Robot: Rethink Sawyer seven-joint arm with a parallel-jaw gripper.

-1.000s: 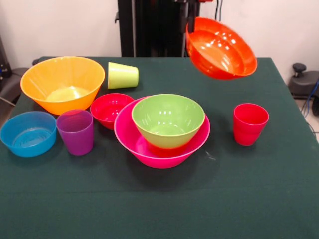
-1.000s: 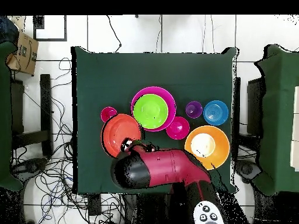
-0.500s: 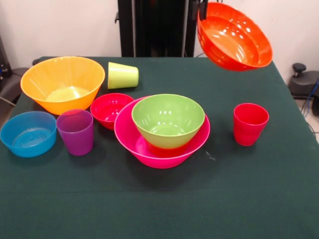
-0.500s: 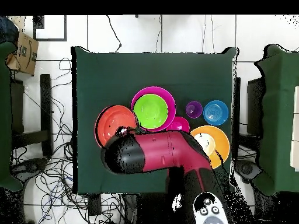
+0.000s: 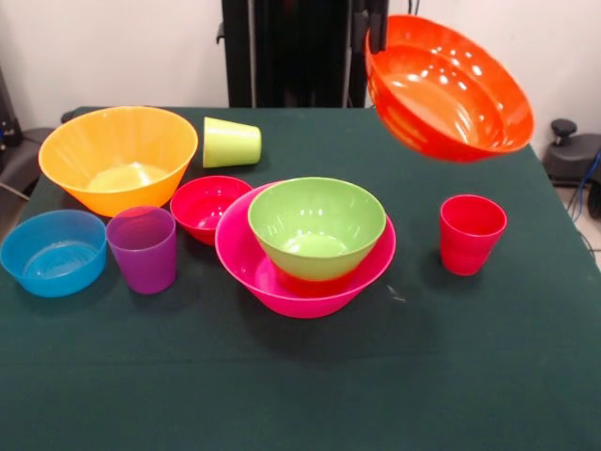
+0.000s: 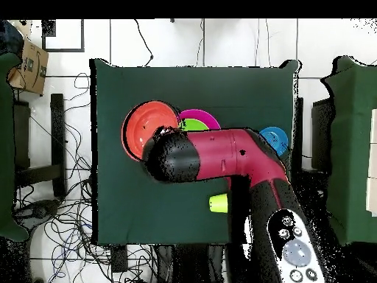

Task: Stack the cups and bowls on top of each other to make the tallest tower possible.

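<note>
My gripper [image 5: 375, 28] is shut on the left rim of the orange-red bowl [image 5: 449, 89], which hangs tilted in the air, above and to the right of the tower. The tower is the wide pink bowl [image 5: 300, 301] with the green bowl [image 5: 316, 225] nested in it, and a strip of orange shows under the green one. The red cup [image 5: 470, 233] stands below the held bowl. From overhead, the orange-red bowl [image 6: 149, 129] sits left of the pink bowl [image 6: 199, 114], and the arm [image 6: 221, 155] hides most of the tower.
Left of the tower are a small red bowl [image 5: 208, 204], a purple cup [image 5: 143, 248], a blue bowl [image 5: 53, 251] and a large yellow-orange bowl [image 5: 117, 155]. A lime green cup [image 5: 230, 142] lies on its side behind them. Dark green cloth covers the table [image 5: 300, 395].
The held orange-red bowl has swung out from the robot's side over the table, first rising and then coming nearer. The arm now reaches across the tower. Nothing on the table has shifted.
</note>
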